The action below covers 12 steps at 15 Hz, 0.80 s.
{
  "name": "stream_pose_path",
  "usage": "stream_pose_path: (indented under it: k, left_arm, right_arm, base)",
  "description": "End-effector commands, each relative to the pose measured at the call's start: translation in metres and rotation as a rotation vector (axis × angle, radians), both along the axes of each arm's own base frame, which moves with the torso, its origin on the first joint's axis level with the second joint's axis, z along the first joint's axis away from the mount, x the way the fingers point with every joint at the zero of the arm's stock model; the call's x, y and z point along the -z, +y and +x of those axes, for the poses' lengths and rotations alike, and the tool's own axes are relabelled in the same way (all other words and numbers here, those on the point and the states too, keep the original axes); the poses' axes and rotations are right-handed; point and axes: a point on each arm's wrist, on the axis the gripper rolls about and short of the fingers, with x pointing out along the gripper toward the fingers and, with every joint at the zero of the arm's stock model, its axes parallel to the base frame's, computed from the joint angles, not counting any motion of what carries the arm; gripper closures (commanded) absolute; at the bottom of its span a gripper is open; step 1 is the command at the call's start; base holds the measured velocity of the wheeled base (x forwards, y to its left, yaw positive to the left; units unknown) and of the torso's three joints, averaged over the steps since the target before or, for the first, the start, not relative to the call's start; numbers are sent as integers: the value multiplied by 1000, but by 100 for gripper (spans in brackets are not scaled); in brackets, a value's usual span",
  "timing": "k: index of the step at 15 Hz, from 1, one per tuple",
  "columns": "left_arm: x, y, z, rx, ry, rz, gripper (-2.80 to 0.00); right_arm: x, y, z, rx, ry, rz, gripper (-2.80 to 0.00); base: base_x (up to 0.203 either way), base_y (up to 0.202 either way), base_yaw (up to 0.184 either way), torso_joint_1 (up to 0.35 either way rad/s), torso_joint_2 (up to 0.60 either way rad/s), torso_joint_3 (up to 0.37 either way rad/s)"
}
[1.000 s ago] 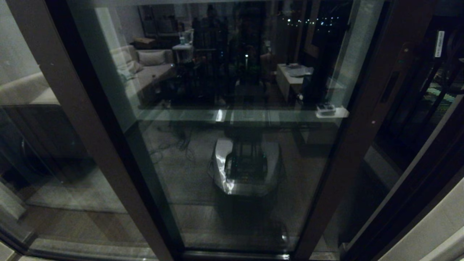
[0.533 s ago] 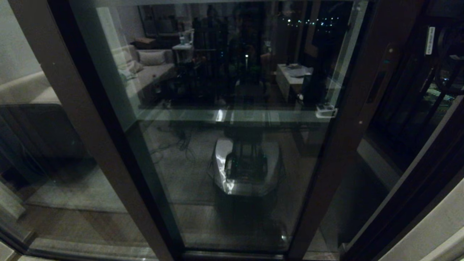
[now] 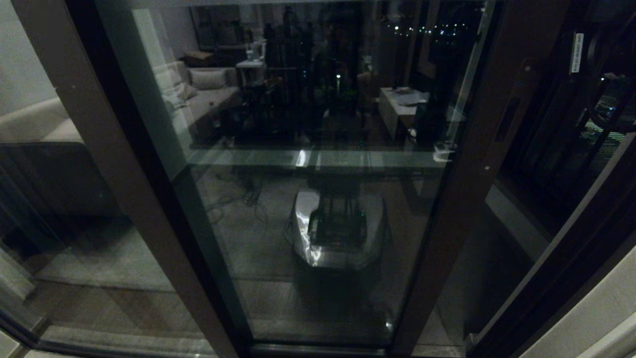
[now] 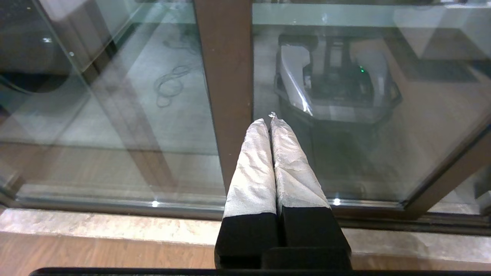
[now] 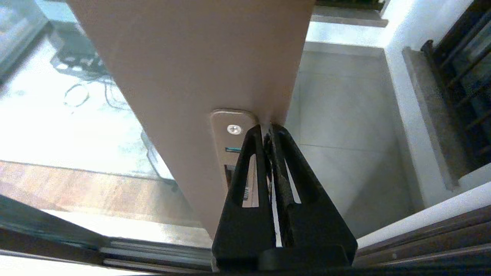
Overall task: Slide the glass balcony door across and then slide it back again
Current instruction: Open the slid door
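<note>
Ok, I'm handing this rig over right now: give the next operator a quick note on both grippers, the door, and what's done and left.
Right gripper: shut, tips at the handle plate on the glass balcony door stile.
Left gripper: shut, idle, pointing at the fixed brown post.
Door: partly open, a gap showing the balcony floor beyond its stile; it has moved leftward over the last second.
Left: finish this slide, then slide it back.

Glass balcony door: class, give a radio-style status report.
Right tool shut, tips at the handle plate on the brown-framed glass balcony door. Left tool shut, facing the fixed panel's brown post. Door partly open; nothing seen in its path.
</note>
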Motion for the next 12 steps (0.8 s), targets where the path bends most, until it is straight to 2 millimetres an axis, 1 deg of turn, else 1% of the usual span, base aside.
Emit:
stream_pose_path:
  k: [1,5,7,10,12]
  left_arm:
    - [0,0,0,1,1,0,0]
    - [0,0,0,1,0,0,0]
    - [0,0,0,1,0,0,0]
    - [0,0,0,0,1,-1,0]
    - [0,0,0,1,1,0,0]
  right_arm:
    - [1,11,1,24,1,-14,0]
    - [0,13,-1,36,-4,-16,0]
    - [-4,11,-8,38,-13,-16,0]
    - [-11,0,-32,64,-35,-18,0]
    - [-11,-14,-38,103,-33,-21,0]
  base:
    - [0,0,0,0,0,0]
    - [0,0,0,0,0,0]
    - [0,0,0,0,0,0]
    - [0,0,0,0,0,0]
    - [0,0,0,0,0,0]
